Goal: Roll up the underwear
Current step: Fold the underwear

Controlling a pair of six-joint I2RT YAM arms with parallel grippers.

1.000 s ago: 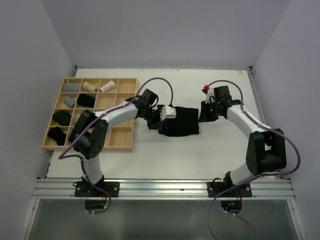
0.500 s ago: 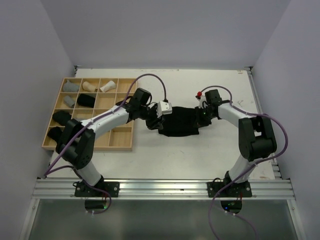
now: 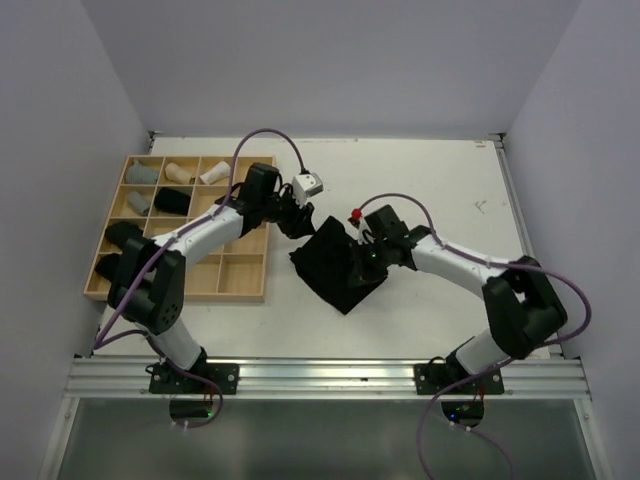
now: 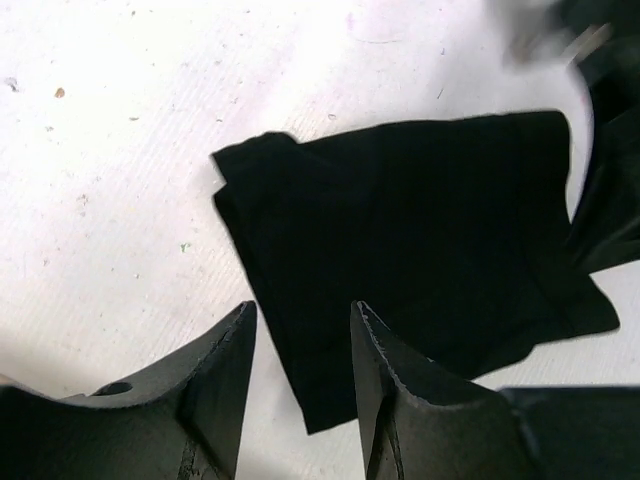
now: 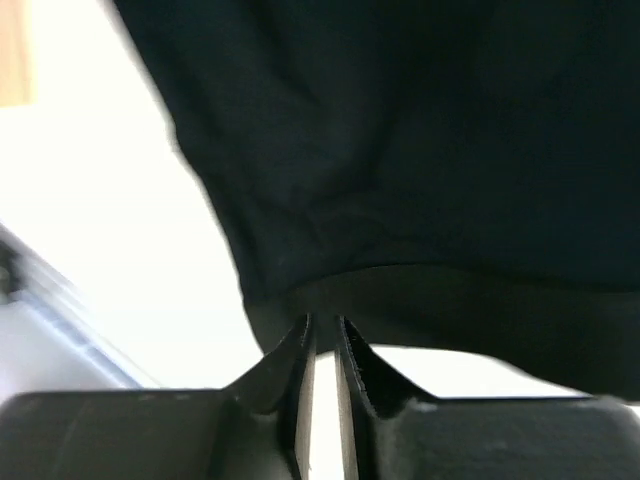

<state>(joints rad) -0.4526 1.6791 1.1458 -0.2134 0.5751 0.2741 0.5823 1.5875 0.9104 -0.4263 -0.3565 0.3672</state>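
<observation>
A black underwear [image 3: 335,268] lies as a crumpled diamond on the white table, partly folded over itself. My right gripper [image 3: 363,257] is at its right side; in the right wrist view the gripper [image 5: 322,325] is shut on the edge of the black underwear [image 5: 400,150]. My left gripper [image 3: 296,221] hovers just beyond the cloth's far left corner. In the left wrist view the gripper [image 4: 300,325] is open and empty over the near edge of the underwear [image 4: 420,230].
A wooden grid tray [image 3: 245,290] stands at the left. It holds rolled garments: grey [image 3: 143,173], beige [image 3: 180,172], white [image 3: 213,173] and black [image 3: 172,200]. Both arms reach in over the table's middle.
My right gripper has pulled the cloth's right edge left and toward the near side, folding it over. My left gripper has let go of the cloth and drawn back toward the tray.
</observation>
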